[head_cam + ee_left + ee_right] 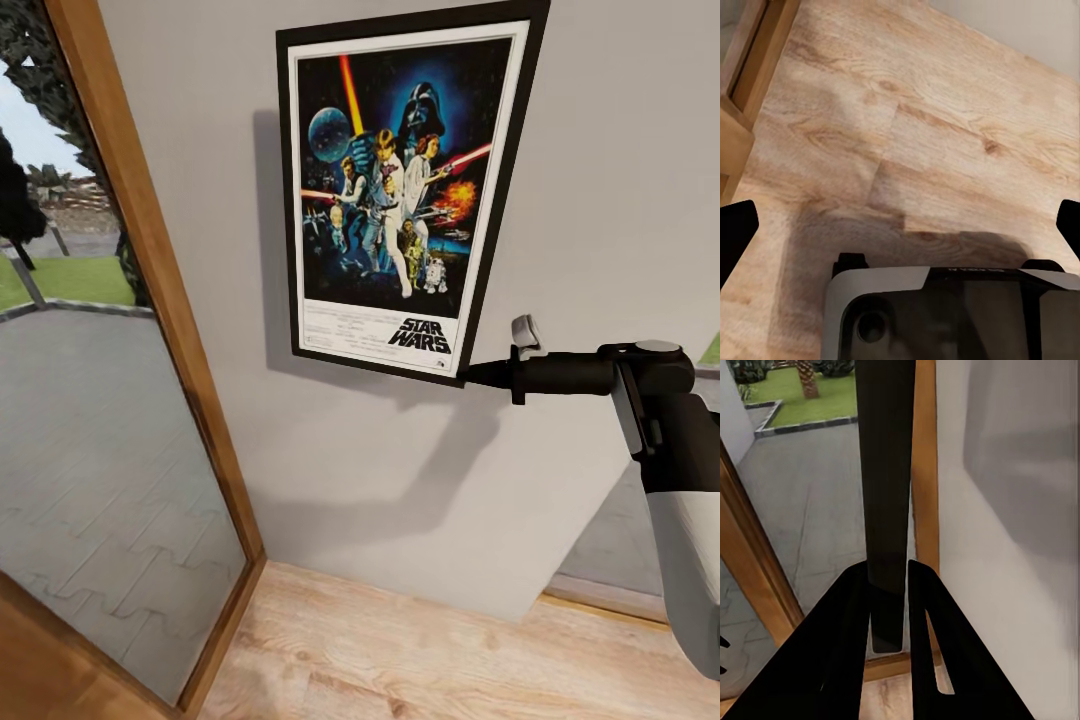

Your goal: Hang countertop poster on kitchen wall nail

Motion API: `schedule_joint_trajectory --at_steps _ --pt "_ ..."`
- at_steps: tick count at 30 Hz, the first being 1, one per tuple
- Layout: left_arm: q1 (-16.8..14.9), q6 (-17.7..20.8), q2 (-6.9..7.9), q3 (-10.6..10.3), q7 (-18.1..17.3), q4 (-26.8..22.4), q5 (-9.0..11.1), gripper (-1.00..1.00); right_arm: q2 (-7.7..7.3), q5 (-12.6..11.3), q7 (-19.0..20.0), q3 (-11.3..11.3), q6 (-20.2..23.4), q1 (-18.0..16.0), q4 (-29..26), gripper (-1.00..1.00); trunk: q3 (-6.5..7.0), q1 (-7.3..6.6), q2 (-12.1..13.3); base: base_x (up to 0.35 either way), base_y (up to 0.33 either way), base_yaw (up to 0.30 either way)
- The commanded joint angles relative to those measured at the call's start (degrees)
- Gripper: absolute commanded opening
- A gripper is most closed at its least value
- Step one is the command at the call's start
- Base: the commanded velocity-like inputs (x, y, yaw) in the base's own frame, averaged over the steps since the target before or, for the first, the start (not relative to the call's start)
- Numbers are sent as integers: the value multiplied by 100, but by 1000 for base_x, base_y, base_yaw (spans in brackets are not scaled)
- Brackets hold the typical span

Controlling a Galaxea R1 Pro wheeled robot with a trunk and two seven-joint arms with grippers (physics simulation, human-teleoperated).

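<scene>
The poster (400, 190) stands upright and a little tilted against the light grey wall (610, 180), casting a shadow on it. My right gripper (470, 376) reaches in from the right and is shut on the poster's lower right corner. In the right wrist view the poster's black frame edge (885, 472) runs between the two dark fingers of that gripper (888, 577). My left gripper (900, 225) hangs open over the wooden floor (930, 135), fingertips far apart and nothing between them. No nail can be made out on the wall. The kitchen countertop is out of view.
A tall glass door in a wooden frame (150, 250) stands left of the poster, with paving and grass outside. Light wooden floor (400, 650) runs along the base of the wall. A second low glass pane (620, 545) is at the right.
</scene>
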Motion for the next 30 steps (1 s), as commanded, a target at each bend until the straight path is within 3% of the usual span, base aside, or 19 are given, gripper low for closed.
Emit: schedule_joint_trajectory --at_steps 1,17,30 --pt "-1 49 -3 14 -30 -14 -1 100 -2 -6 23 -2 74 -6 -2 -100 -11 4 -12 38 0 0" --pt "-1 49 -3 14 -30 -14 -1 100 3 -6 23 -2 76 -2 -6 -100 -11 4 -12 5 0 0" --pt "-1 49 -3 14 -30 -14 -1 100 1 -6 23 -2 74 -6 -6 -100 -11 4 -12 110 -72 0"
